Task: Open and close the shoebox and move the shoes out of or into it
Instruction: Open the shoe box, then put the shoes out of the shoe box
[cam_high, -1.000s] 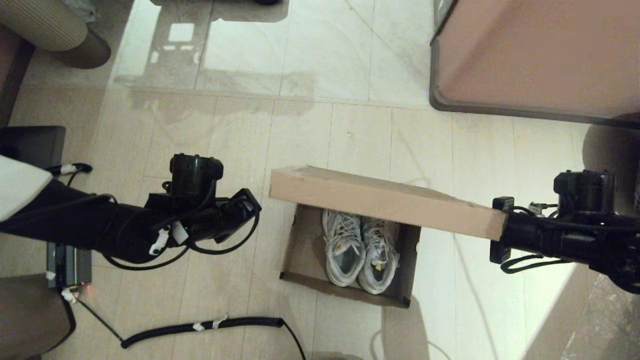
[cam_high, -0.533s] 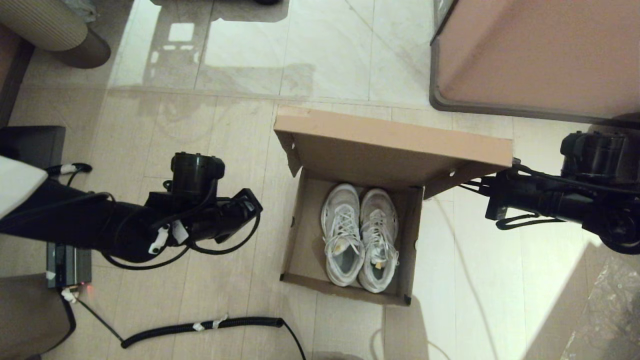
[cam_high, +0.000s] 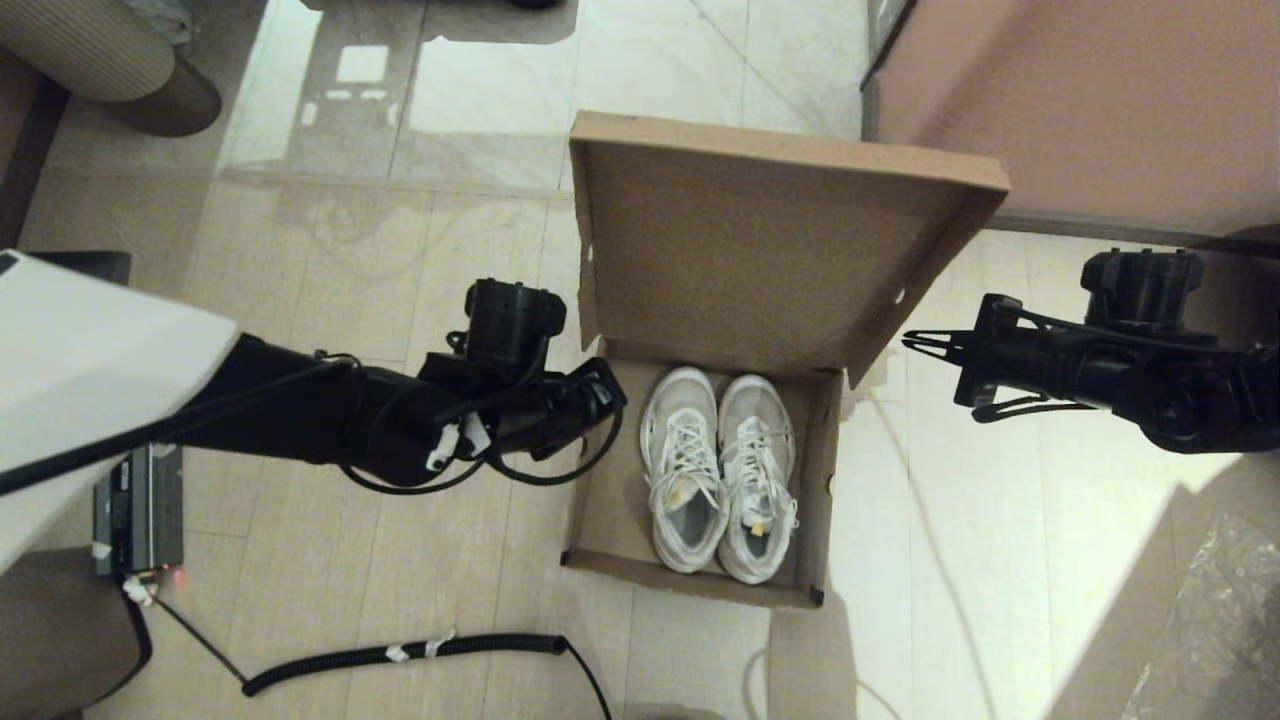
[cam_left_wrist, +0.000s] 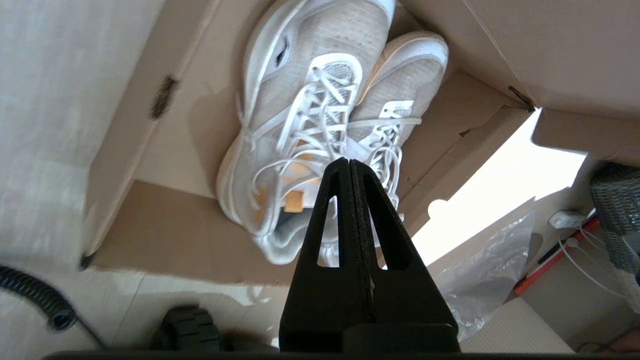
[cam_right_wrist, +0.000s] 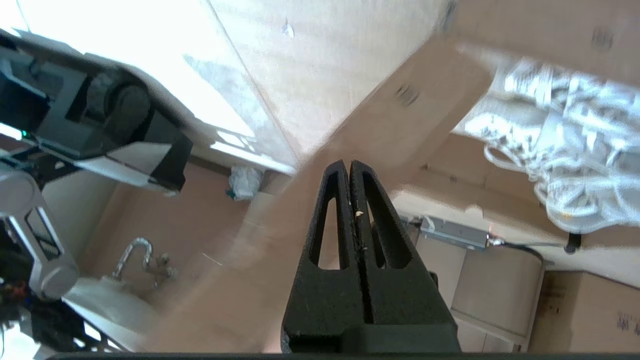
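The shoebox (cam_high: 700, 560) is sitting open on the floor (cam_high: 400, 260), its lid (cam_high: 750, 250) standing up past vertical and leaning back toward the cabinet (cam_high: 1100, 110) at the far right. The shoes (cam_high: 718, 470) are lying side by side inside the box, toes pointing at the lid hinge, heels near the front wall, closer to the box's right wall than its left.

In the head view the left gripper (cam_high: 605, 385) is hanging just over the box's left wall, beside the left shoe; its fingertips are hard to make out there. The left wrist view is showing what the head view is hiding: the left gripper (cam_left_wrist: 349, 165) has both fingers pressed flat together with nothing between them, their tips hovering above the laces of the shoes (cam_left_wrist: 320, 125). That view is also showing a coiled cable (cam_left_wrist: 35, 300) lying on the floor by the box's front corner.

The right gripper (cam_high: 915, 343) is floating just off the lid's right edge, apart from the cardboard. The right wrist view is confirming that the right gripper (cam_right_wrist: 349, 167) is fully closed and empty, with the blurred lid edge (cam_right_wrist: 400, 125) beyond it and the shoes (cam_right_wrist: 560, 130) off to one side.
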